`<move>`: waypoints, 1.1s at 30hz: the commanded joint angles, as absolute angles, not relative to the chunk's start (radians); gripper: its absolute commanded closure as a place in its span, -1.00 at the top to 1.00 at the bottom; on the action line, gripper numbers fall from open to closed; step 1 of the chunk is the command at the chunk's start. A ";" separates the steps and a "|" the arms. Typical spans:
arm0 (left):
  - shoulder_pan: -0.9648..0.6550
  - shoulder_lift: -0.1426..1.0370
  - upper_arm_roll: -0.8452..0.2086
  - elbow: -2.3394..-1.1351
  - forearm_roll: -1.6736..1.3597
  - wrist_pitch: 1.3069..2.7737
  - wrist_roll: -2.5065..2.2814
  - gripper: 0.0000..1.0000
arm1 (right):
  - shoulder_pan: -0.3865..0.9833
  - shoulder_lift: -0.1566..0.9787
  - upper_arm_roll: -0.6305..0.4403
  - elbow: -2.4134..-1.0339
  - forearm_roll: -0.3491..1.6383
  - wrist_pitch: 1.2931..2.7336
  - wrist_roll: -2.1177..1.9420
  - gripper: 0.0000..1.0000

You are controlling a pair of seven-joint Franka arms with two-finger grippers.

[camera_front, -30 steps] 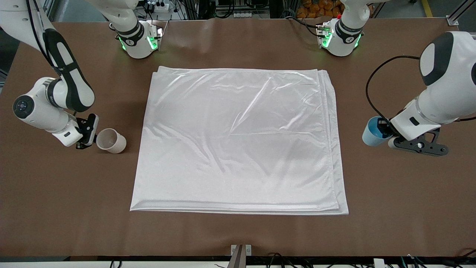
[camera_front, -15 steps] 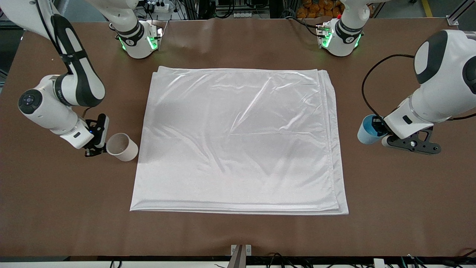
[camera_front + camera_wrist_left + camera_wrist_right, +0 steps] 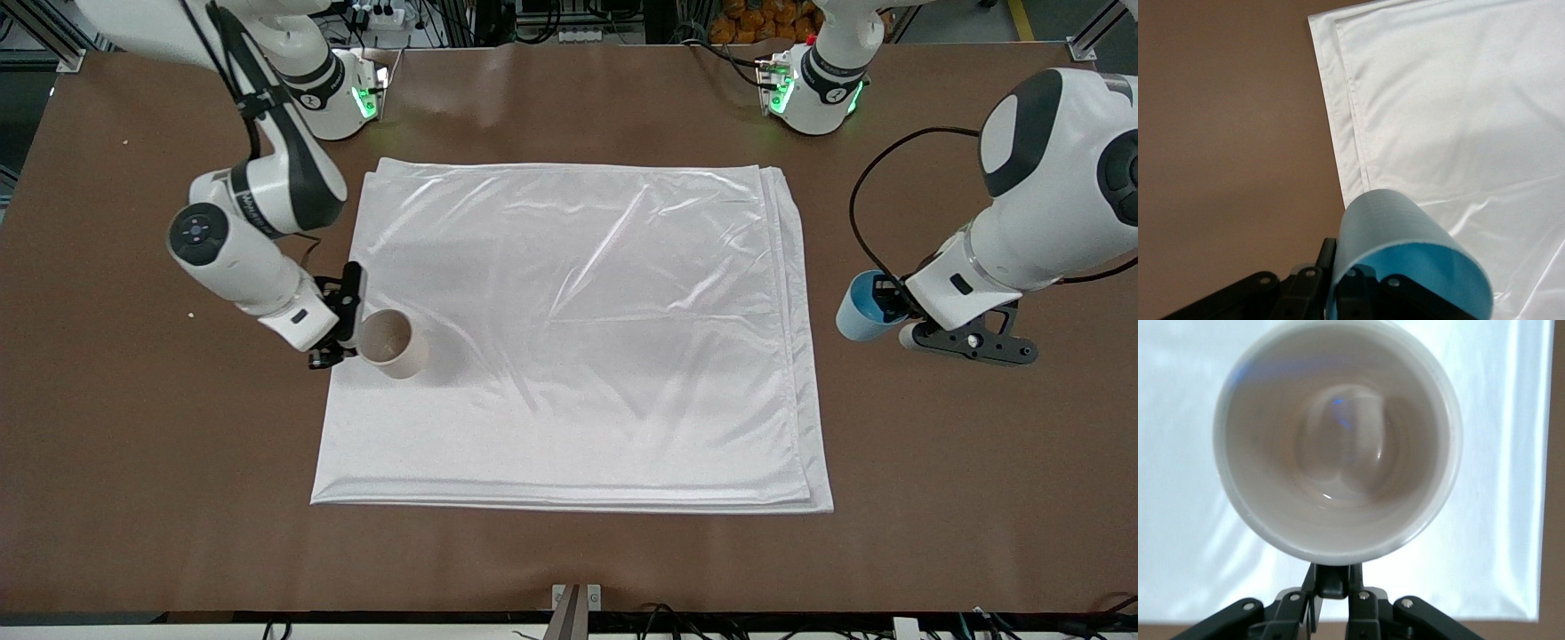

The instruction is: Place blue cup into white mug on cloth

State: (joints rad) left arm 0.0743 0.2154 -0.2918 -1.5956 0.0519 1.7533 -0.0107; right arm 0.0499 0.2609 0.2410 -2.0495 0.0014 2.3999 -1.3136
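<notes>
The white mug (image 3: 394,345) hangs tilted over the edge of the cloth (image 3: 578,338) at the right arm's end of the table. My right gripper (image 3: 348,342) is shut on its wall. The right wrist view looks into the mug's (image 3: 1338,440) pale inside, with the cloth (image 3: 1511,453) under it and the right gripper (image 3: 1331,577) below the rim. My left gripper (image 3: 889,307) is shut on the wall of the blue cup (image 3: 860,308), over bare table just beside the cloth's edge at the left arm's end. In the left wrist view the blue cup (image 3: 1405,247) is pinched by the left gripper (image 3: 1338,267), near the cloth's (image 3: 1458,100) layered edge.
The brown table (image 3: 133,462) surrounds the cloth with bare room on all sides. Both arm bases (image 3: 329,98) (image 3: 813,89) stand along the table's edge farthest from the front camera. A small metal bracket (image 3: 576,596) sits at the nearest edge.
The right arm has carried the white mug from bare table to over the cloth's edge. The left gripper with the blue cup has drifted a little toward the cloth.
</notes>
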 commanded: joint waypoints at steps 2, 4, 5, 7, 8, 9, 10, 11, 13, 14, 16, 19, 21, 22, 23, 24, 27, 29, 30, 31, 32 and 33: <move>0.069 0.221 -0.301 -1.575 0.025 1.732 -0.035 -1.00 | 0.159 0.301 0.232 -1.974 -0.017 2.364 -1.203 -1.00; 0.063 0.222 -0.320 -1.575 0.015 1.730 -0.057 -1.00 | 0.185 0.324 0.232 -1.948 -0.020 2.361 -1.174 -1.00; 0.063 0.222 -0.330 -1.575 0.012 1.730 -0.075 -1.00 | 0.201 0.333 0.232 -1.936 -0.024 2.359 -1.161 -1.00; 0.061 0.222 -0.348 -1.575 0.012 1.726 -0.121 -1.00 | 0.231 0.356 0.232 -1.911 -0.038 2.355 -1.132 -1.00; 0.061 0.222 -0.362 -1.575 0.012 1.726 -0.147 -1.00 | 0.247 0.363 0.232 -1.901 -0.047 2.347 -1.112 -1.00; 0.058 0.224 -0.374 -1.575 0.012 1.726 -0.170 -1.00 | 0.259 0.371 0.230 -1.891 -0.058 2.341 -1.089 -1.00; 0.057 0.224 -0.383 -1.575 0.012 1.724 -0.193 -1.00 | 0.270 0.377 0.230 -1.882 -0.070 2.332 -1.066 -1.00; 0.055 0.224 -0.393 -1.575 0.012 1.724 -0.215 -1.00 | 0.281 0.383 0.230 -1.872 -0.084 2.320 -1.042 -1.00; 0.051 0.225 -0.411 -1.575 0.014 1.724 -0.257 -1.00 | 0.304 0.400 0.232 -1.844 -0.116 2.293 -1.002 -1.00; 0.046 0.227 -0.417 -1.575 0.015 1.724 -0.277 -1.00 | 0.317 0.413 0.232 -1.829 -0.130 2.278 -0.985 -1.00; 0.035 0.238 -0.422 -1.575 0.014 1.724 -0.308 -1.00 | 0.345 0.437 0.232 -1.798 -0.143 2.241 -0.938 -1.00; 0.014 0.247 -0.423 -1.575 0.012 1.726 -0.328 -1.00 | 0.373 0.472 0.230 -1.766 -0.149 2.206 -0.887 -1.00; -0.003 0.258 -0.423 -1.574 0.006 1.727 -0.348 -1.00 | 0.382 0.488 0.232 -1.764 -0.147 2.206 -0.847 -1.00; -0.011 0.261 -0.423 -1.568 0.000 1.727 -0.362 -1.00 | 0.385 0.494 0.232 -1.767 -0.149 2.206 -0.833 -1.00; -0.017 0.265 -0.423 -1.562 -0.003 1.727 -0.379 -1.00 | 0.385 0.502 0.230 -1.766 -0.149 2.209 -0.827 -1.00; -0.023 0.270 -0.423 -1.557 -0.006 1.727 -0.396 -1.00 | 0.387 0.509 0.232 -1.764 -0.149 2.212 -0.827 -1.00; -0.041 0.278 -0.423 -1.552 -0.009 1.729 -0.425 -1.00 | 0.394 0.526 0.232 -1.763 -0.149 2.220 -0.822 -1.00; -0.052 0.285 -0.423 -1.540 -0.015 1.730 -0.440 -1.00 | 0.405 0.535 0.232 -1.763 -0.149 2.227 -0.821 -1.00; -0.058 0.287 -0.423 -1.540 -0.021 1.730 -0.454 -1.00 | 0.410 0.540 0.232 -1.763 -0.149 2.233 -0.819 -1.00; -0.066 0.288 -0.422 -1.540 -0.026 1.735 -0.468 -1.00 | 0.416 0.546 0.232 -1.763 -0.149 2.240 -0.819 -1.00; -0.072 0.294 -0.422 -1.540 -0.026 1.739 -0.478 -1.00 | 0.420 0.549 0.232 -1.763 -0.149 2.244 -0.816 -1.00; -0.078 0.301 -0.422 -1.539 -0.026 1.744 -0.489 -1.00 | 0.422 0.555 0.232 -1.764 -0.149 2.250 -0.812 -1.00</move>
